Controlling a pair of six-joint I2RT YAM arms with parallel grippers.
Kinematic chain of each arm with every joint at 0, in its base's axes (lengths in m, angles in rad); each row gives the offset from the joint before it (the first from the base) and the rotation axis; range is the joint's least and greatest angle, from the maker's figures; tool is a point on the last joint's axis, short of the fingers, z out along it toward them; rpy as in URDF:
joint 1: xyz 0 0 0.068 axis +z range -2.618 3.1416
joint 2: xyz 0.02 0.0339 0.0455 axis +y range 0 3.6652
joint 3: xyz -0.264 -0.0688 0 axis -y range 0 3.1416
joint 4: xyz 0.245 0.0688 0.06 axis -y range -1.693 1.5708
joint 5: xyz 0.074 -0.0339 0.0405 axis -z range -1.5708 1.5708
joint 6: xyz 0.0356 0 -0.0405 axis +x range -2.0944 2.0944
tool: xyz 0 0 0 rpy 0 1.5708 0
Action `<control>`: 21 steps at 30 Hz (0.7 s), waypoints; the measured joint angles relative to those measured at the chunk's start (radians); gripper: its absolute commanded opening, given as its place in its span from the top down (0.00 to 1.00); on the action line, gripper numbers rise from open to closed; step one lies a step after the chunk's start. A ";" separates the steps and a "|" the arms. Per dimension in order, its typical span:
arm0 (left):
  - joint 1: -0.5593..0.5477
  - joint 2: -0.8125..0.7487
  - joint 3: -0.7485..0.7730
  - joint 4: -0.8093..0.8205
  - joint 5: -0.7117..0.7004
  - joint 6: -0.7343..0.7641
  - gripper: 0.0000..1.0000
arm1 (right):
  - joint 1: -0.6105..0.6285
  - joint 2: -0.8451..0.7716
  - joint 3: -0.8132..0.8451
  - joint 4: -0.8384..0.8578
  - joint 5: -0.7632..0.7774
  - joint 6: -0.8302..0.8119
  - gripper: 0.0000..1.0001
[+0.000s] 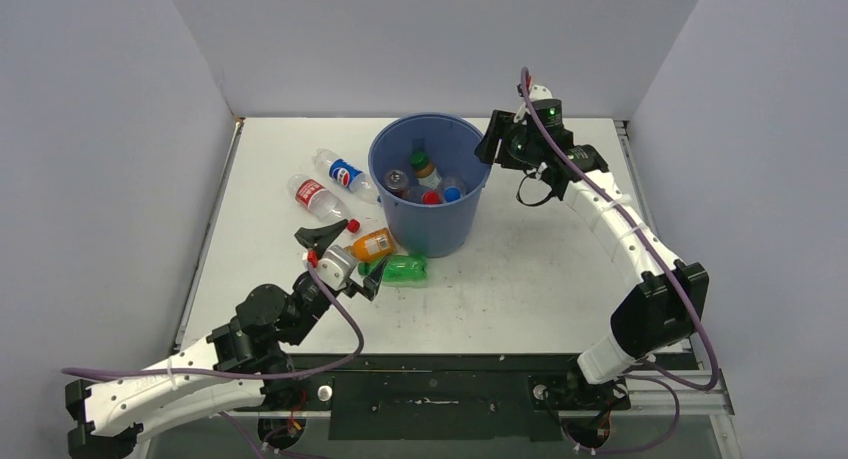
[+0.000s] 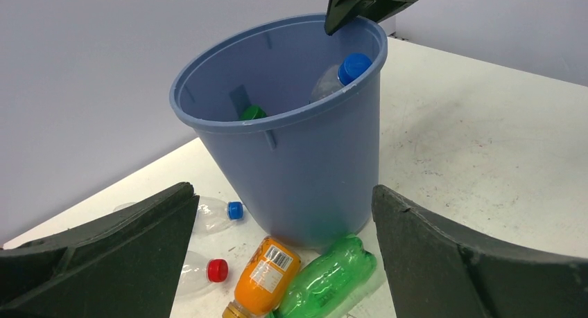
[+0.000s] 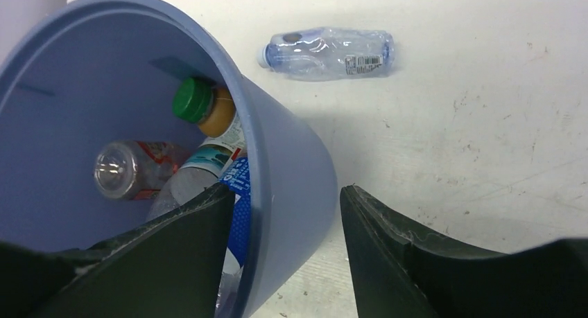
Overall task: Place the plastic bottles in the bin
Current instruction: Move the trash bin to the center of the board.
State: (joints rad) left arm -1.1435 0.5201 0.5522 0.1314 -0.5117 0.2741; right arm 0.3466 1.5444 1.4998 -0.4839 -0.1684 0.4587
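Note:
The blue bin (image 1: 375,159) stands mid-table with several plastic bottles inside, among them a green-capped orange one (image 3: 201,107) and a clear red-labelled one (image 3: 132,169). My right gripper (image 3: 288,190) is open astride the bin's right rim (image 3: 291,145), one finger inside and one outside. My left gripper (image 2: 284,188) hangs open and empty in front of the bin (image 2: 298,165). Below it lie an orange bottle (image 2: 267,276) and a green bottle (image 2: 333,273) against the bin's foot. Two clear bottles, one blue-capped (image 2: 218,213) and one red-capped (image 2: 204,271), lie to their left.
A crumpled clear bottle (image 3: 326,53) lies on the white table beyond the bin, seen only in the right wrist view. Grey walls close in the table on three sides. The right arm (image 1: 620,229) arches over the table's right half.

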 measured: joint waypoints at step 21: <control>0.000 0.000 0.000 -0.003 0.000 0.000 0.04 | 0.023 0.042 0.110 -0.163 -0.007 -0.058 0.95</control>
State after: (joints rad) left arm -1.1435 0.5205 0.5522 0.1287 -0.5117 0.2741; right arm 0.3695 1.5860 1.6100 -0.6464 -0.1753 0.4011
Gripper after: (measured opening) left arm 0.960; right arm 0.120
